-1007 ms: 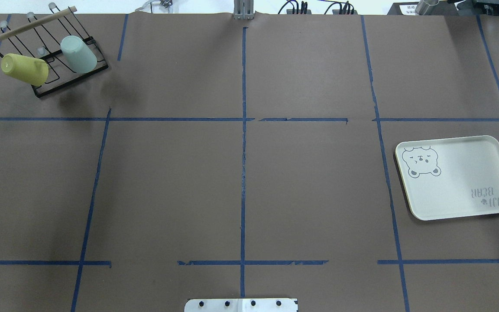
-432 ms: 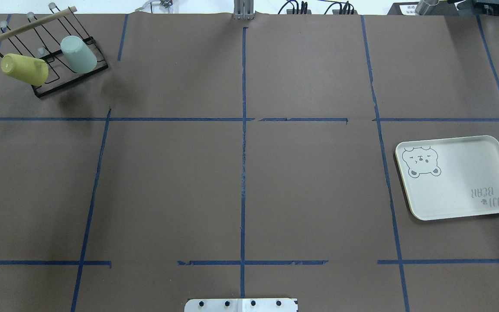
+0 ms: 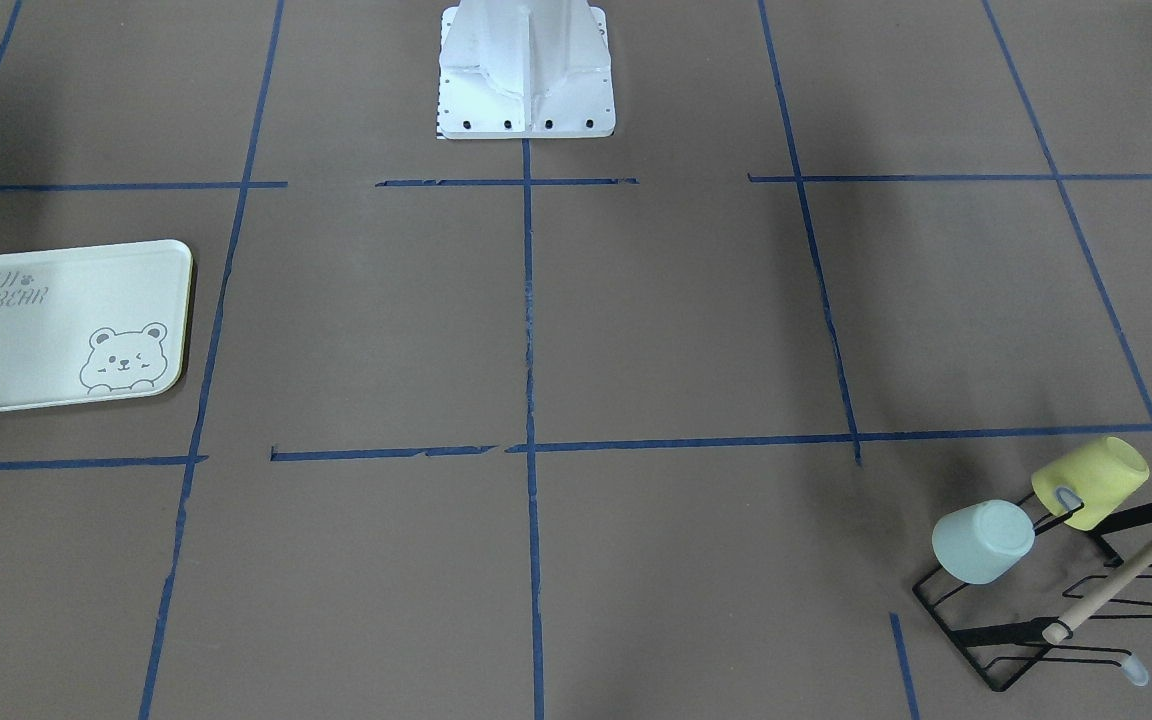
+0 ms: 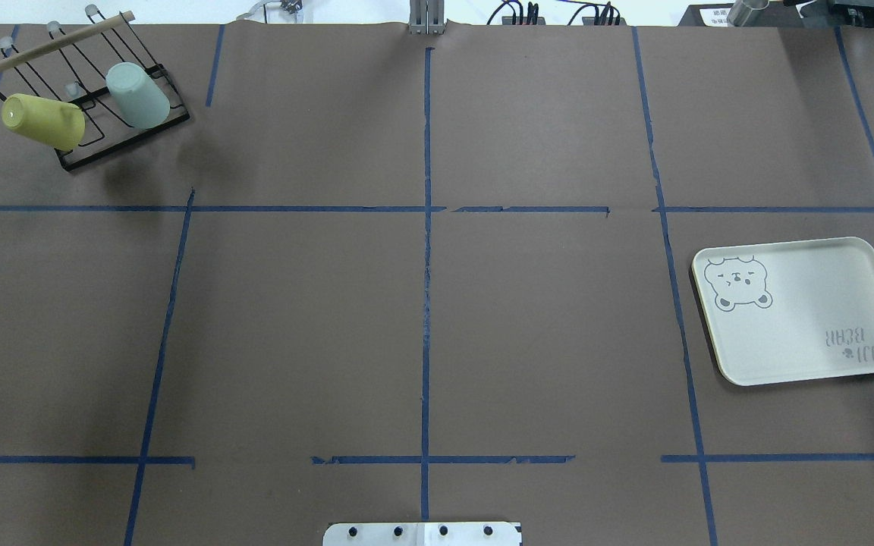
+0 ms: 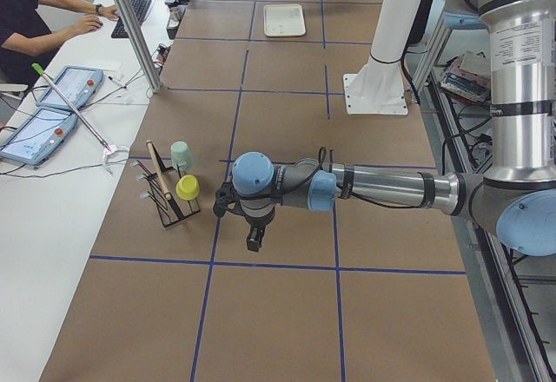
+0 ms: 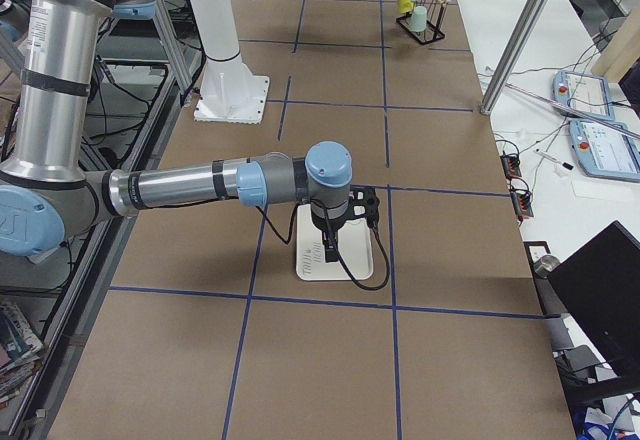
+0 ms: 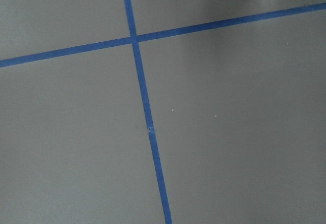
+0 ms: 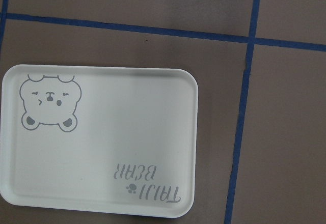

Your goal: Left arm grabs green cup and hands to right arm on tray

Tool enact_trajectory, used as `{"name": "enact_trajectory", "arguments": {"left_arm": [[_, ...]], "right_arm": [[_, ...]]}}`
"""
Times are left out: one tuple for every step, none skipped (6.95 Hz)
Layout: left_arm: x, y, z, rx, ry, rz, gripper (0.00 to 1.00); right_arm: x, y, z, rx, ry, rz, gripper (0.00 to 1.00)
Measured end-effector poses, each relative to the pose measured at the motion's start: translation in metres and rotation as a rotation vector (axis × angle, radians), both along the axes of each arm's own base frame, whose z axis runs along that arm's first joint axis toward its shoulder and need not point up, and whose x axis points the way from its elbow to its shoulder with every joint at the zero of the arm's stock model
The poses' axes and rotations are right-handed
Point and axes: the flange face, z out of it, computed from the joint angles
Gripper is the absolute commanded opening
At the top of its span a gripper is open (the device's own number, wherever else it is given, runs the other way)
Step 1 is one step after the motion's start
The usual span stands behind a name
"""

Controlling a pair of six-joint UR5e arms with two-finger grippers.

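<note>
The green cup (image 4: pixel 137 95) hangs mouth-down on a black wire rack (image 4: pixel 126 140) at the table's far left; it also shows in the front view (image 3: pixel 982 541) and the left side view (image 5: pixel 181 154). The tray (image 4: pixel 801 311) lies bare at the right and fills the right wrist view (image 8: pixel 102 137). My left gripper (image 5: pixel 253 241) points down over the table, a little to the robot's side of the rack. My right gripper (image 6: pixel 330 253) hangs above the tray (image 6: pixel 358 250). Both show only in side views, and both are open.
A yellow cup (image 4: pixel 42 121) hangs on the same rack beside the green one, under a wooden bar (image 4: pixel 50 44). The brown table carries blue tape lines (image 7: pixel 147 127). The white robot base (image 3: pixel 526 70) stands at the near middle edge. An operator (image 5: pixel 35 17) sits beyond the far side.
</note>
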Motion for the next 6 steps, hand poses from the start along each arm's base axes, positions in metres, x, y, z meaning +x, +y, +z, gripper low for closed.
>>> {"name": "enact_trajectory", "arguments": {"left_arm": [[0.014, -0.003, -0.021, -0.009, 0.008, -0.015, 1.0], [0.024, -0.012, -0.044, -0.017, 0.017, -0.041, 1.0], [0.038, -0.032, -0.07, -0.025, 0.026, -0.067, 1.0], [0.059, -0.058, -0.097, -0.034, 0.034, -0.082, 1.0], [0.083, -0.085, -0.123, -0.056, 0.036, -0.108, 1.0], [0.109, -0.113, -0.151, -0.083, 0.023, -0.156, 1.0]], "right_arm": [[0.0, 0.0, 0.0, 0.002, 0.0, -0.001, 1.0], [0.0, 0.0, 0.0, 0.003, -0.001, -0.001, 1.0], [0.0, 0.0, -0.001, 0.003, -0.001, -0.001, 1.0], [0.0, -0.001, -0.001, 0.003, 0.0, -0.001, 1.0], [0.0, -0.001, 0.0, 0.001, 0.0, -0.001, 1.0], [-0.001, -0.001, 0.0, 0.0, 0.001, -0.001, 1.0]]}}
